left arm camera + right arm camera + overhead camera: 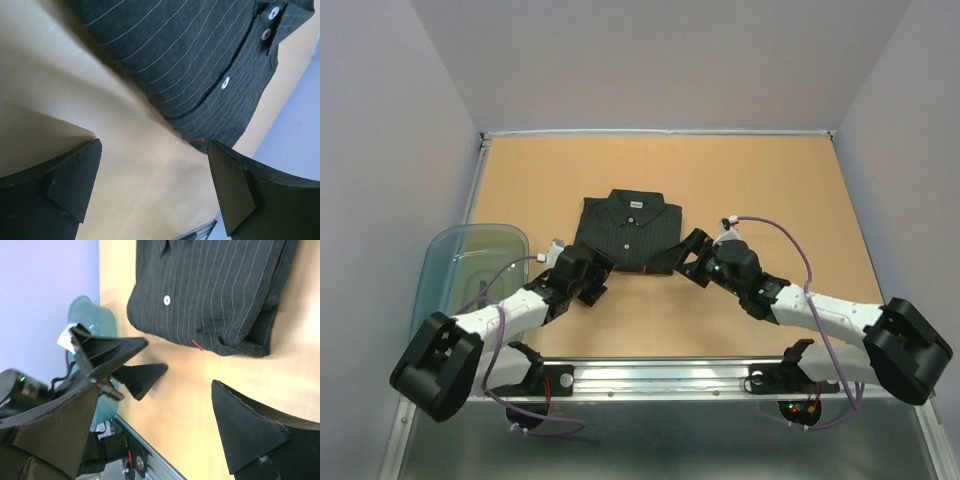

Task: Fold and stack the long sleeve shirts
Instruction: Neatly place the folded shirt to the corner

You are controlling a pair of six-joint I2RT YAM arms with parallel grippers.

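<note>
Entry, both arms over the table [770,190].

You had the long sleeve shirt [628,232] lying folded into a compact rectangle near the middle of the tabletop. Its collar was at the far side, the button placket ran down the centre, and a white neck label showed inside the collar. It lay flat on the wood, with no other garment under or on it. A small red tag [194,139] showed at its near edge (visible in both wrist views).

Your left gripper [590,282] sat just beside the shirt's near-left corner, jaws spread wide and holding nothing. Its wrist view showed only bare table between the two fingers, with the shirt's edge lying beyond the tips.

Your right gripper [692,258] was at the near-right corner, also spread wide and empty. From the top view I could not tell whether a fingertip touched the cloth. Its own wrist view showed bare wood between the fingers and the shirt beyond them.

A translucent blue-grey tub [470,262] stood at the left edge of the table, well apart from the shirt, beside the left arm.
</note>
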